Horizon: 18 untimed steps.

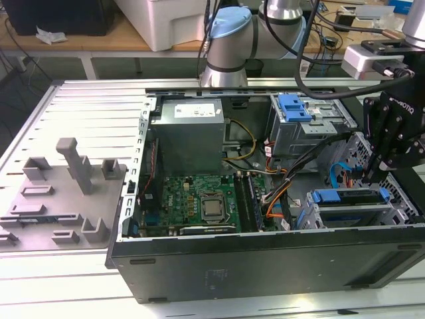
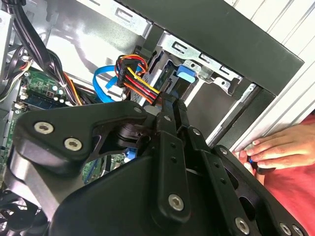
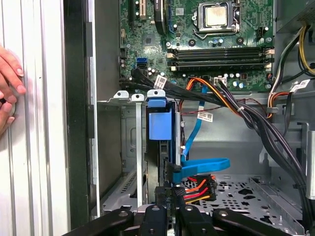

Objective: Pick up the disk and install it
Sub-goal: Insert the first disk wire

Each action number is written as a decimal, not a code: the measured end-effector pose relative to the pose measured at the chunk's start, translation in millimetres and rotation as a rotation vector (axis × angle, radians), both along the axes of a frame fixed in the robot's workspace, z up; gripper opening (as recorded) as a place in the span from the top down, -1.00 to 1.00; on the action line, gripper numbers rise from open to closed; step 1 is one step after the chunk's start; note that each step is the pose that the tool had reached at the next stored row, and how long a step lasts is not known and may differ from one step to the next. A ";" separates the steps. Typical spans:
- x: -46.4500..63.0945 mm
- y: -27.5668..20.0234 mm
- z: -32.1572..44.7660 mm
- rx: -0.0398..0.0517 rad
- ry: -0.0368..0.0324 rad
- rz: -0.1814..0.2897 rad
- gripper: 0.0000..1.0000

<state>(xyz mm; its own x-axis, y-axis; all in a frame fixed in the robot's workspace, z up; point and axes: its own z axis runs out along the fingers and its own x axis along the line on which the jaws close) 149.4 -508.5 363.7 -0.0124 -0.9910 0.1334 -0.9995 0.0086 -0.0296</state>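
Hovering closed, the fingers hang just beside the disk.

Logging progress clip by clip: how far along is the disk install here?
Done: the disk sits in the silver drive cage, blue carrier showing. In hand: the gripper is right beside the disk, by the blue cable. Left: whether the disk is fully seated cannot be told.
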 end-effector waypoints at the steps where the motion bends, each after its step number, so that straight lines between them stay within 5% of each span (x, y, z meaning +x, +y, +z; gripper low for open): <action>1: 0.0 -0.1 -0.3 0.0002 0.0000 0.000 0.67; 18: -2.2 -2.1 -9.3 0.0000 -0.0001 0.000 0.67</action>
<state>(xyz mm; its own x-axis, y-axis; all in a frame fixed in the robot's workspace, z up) 147.2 -510.6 354.3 -0.0124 -0.9910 0.1333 -0.9995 0.0085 -0.0297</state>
